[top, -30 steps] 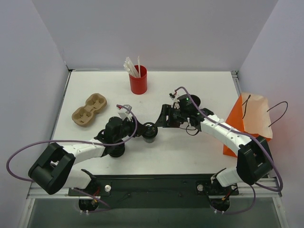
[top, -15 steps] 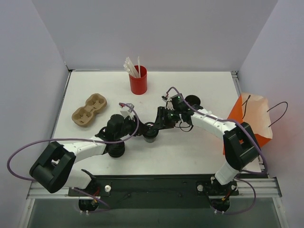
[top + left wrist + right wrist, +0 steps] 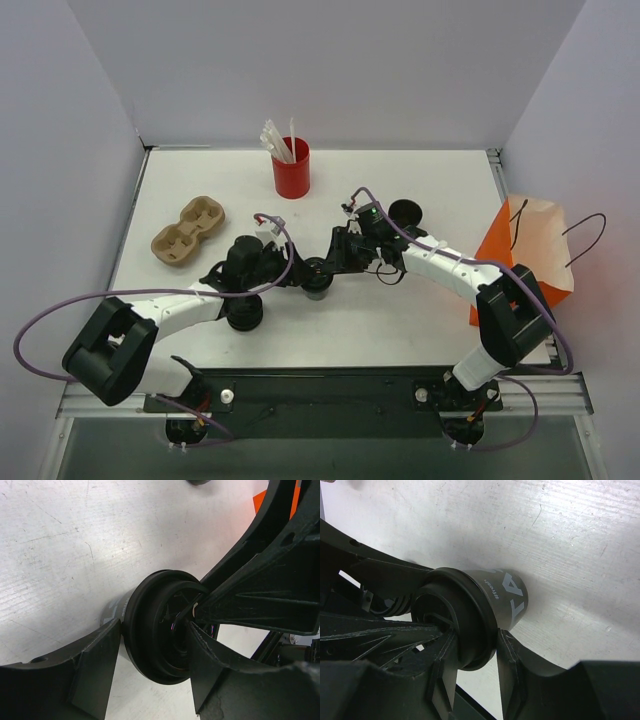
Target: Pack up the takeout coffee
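A black takeout coffee cup [image 3: 317, 278] with its black lid [image 3: 150, 615] stands near the table's middle. My left gripper [image 3: 305, 275] has a finger on each side of it and is part open. My right gripper [image 3: 332, 264] comes from the other side. In the right wrist view it [image 3: 475, 647] pinches the lid's rim, one finger on top and one against the cup wall [image 3: 512, 597]. A stack of black lids [image 3: 243, 316] stands beside my left arm, partly hidden by it.
An orange paper bag [image 3: 530, 255] stands at the right edge. A low stack of black lids [image 3: 405, 212] lies behind my right arm. A red cup of white straws [image 3: 291, 172] is at the back. A brown cardboard cup carrier [image 3: 188, 231] lies at the left.
My right gripper has moved left and nearer, down onto the lid of the cup at my left gripper. The left gripper and cup have hardly moved.
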Controlling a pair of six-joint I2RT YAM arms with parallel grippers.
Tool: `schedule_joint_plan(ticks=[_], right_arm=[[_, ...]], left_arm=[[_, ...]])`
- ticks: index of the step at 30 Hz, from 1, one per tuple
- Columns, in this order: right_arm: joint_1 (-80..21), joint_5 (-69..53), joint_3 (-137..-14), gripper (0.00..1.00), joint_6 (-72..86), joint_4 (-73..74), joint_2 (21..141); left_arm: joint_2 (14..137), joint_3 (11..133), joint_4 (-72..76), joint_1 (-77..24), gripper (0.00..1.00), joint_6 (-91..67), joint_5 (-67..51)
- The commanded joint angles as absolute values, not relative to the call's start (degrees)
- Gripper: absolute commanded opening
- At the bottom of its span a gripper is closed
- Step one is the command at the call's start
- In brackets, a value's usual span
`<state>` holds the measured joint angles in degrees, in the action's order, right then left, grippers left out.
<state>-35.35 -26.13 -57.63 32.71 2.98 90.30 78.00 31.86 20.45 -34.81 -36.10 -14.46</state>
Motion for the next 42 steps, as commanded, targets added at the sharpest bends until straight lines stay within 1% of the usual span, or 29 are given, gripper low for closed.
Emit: schedule_joint_plan(ticks=[1,4,6,10,11,16,18,21,22,26,33,38,42], right_arm=[[-36.0,-22.8,-56.6,0.23,33.6,4.4,89.2],[-36.1,-23.3,-56.4,0.23,33.8,4.1,88.9],[-36.1,-23.8,-56.4,0.28,34.0,4.3,88.5],[-35.2,-25.3,-57.0,0.38,34.3,5.2,86.0],[-34.9,-25.5,-57.3,0.42,34.2,5.5,85.3],[-33.3,-26.6,-57.2,0.48,33.7,6.4,81.4],[-32.5,-26.7,-57.2,0.48,33.2,6.9,80.5],[-30.5,-27.5,-56.5,0.45,32.4,7.0,79.8],[-30.0,-28.3,-56.4,0.42,32.2,7.0,79.8],[-27.2,-30.6,-56.4,0.36,30.2,6.9,81.0],[-25.2,-37.1,-58.0,0.35,26.9,7.2,86.3],[-25.2,-38.1,-58.2,0.34,26.0,6.6,89.0],[-25.3,-38.6,-57.1,0.29,26.9,5.0,90.9]], left_arm=[[80.5,29.7,15.5,-35.1,0.63,-35.4,-16.6],[83.6,30.0,16.0,-35.1,0.61,-35.3,-15.7],[85.0,29.9,16.2,-35.1,0.57,-35.1,-15.5],[87.4,29.3,16.4,-35.1,0.55,-34.0,-14.7],[87.7,29.1,16.4,-35.1,0.54,-33.8,-14.6],[88.9,29.6,15.3,-35.1,0.51,-30.9,-14.6],[88.9,29.7,15.1,-35.1,0.51,-30.1,-14.8],[89.2,29.8,14.9,-35.1,0.51,-29.2,-14.9],[89.2,29.8,14.9,-35.1,0.5,-29.0,-14.9],[89.5,29.7,15.5,-35.1,0.51,-28.3,-15.6],[91.0,30.7,15.9,-35.1,0.51,-27.1,-16.6],[91.3,30.8,15.9,-35.1,0.51,-26.9,-16.5],[91.8,30.5,16.4,-35.1,0.5,-27.2,-16.4]])
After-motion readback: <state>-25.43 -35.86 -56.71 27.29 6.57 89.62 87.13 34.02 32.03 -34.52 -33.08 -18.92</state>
